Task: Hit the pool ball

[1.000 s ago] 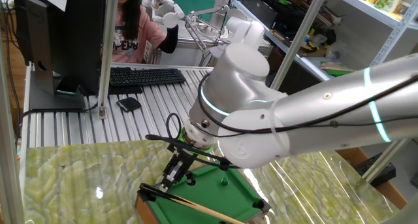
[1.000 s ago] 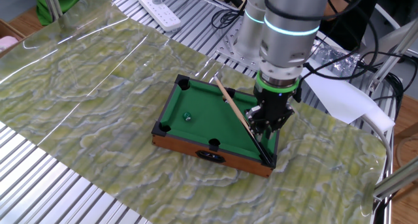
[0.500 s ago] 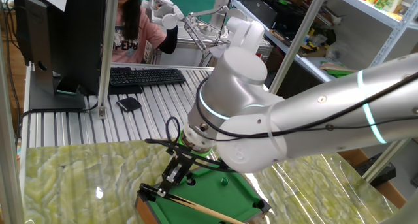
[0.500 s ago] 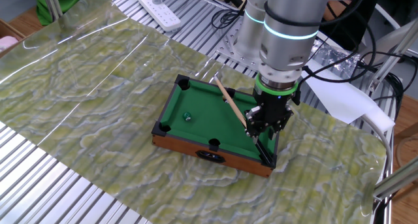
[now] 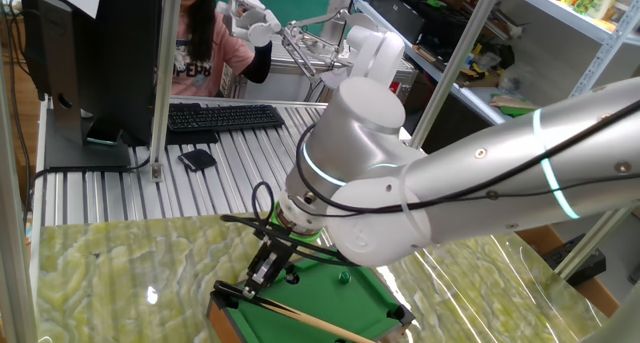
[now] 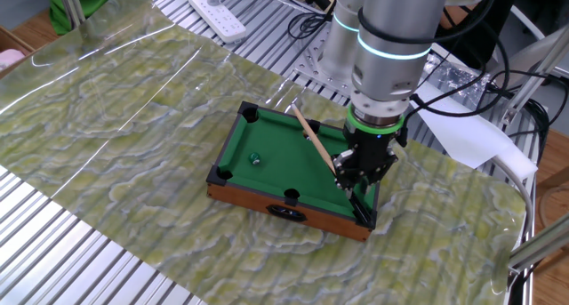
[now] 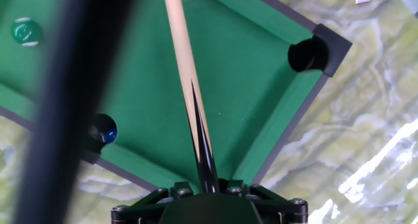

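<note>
A small pool table with green felt and a wooden frame lies on the marbled mat. The pool ball is a tiny glossy green sphere resting on the felt near the table's left end; it also shows in the hand view at upper left and in both fixed views. My gripper hangs over the right end of the table, shut on the dark butt of the wooden cue stick. In the hand view the cue stick runs straight up from the gripper, its tip passing right of the ball.
A corner pocket sits ahead on the right. A blurred dark cable crosses the left of the hand view. Behind the mat are a keyboard, a monitor and a seated person. A power strip and a white sheet lie on the slatted table.
The gripper has shifted slightly down. The pool ball has not moved.
</note>
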`<state>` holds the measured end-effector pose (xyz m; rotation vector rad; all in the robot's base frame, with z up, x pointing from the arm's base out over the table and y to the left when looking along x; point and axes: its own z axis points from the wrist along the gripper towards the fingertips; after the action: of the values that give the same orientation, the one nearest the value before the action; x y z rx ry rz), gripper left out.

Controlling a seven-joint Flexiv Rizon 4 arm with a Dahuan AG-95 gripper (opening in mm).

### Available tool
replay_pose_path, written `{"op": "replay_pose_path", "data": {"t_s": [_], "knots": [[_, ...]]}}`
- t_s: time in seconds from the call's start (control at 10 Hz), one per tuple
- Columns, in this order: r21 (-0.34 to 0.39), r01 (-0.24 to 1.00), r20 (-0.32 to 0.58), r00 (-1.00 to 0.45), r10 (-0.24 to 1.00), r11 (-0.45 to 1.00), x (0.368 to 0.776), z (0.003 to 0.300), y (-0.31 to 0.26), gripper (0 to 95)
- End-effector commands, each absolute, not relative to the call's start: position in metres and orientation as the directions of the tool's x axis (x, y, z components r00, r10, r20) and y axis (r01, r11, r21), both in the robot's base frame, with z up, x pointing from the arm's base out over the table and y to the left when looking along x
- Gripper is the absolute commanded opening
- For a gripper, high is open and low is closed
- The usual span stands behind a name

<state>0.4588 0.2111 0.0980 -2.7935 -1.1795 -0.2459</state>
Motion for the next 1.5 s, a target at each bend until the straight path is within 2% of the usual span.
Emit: {"op": "replay_pose_path", "data": {"t_s": [0.1, 1.5], "knots": [[-0.027, 0.715, 0.188, 0.690, 0.699, -0.699, 0.459, 0.098, 0.211, 38.0], [-0.029, 0.695, 0.189, 0.710, 0.679, -0.718, 0.451, 0.083, 0.214, 38.0]]}}
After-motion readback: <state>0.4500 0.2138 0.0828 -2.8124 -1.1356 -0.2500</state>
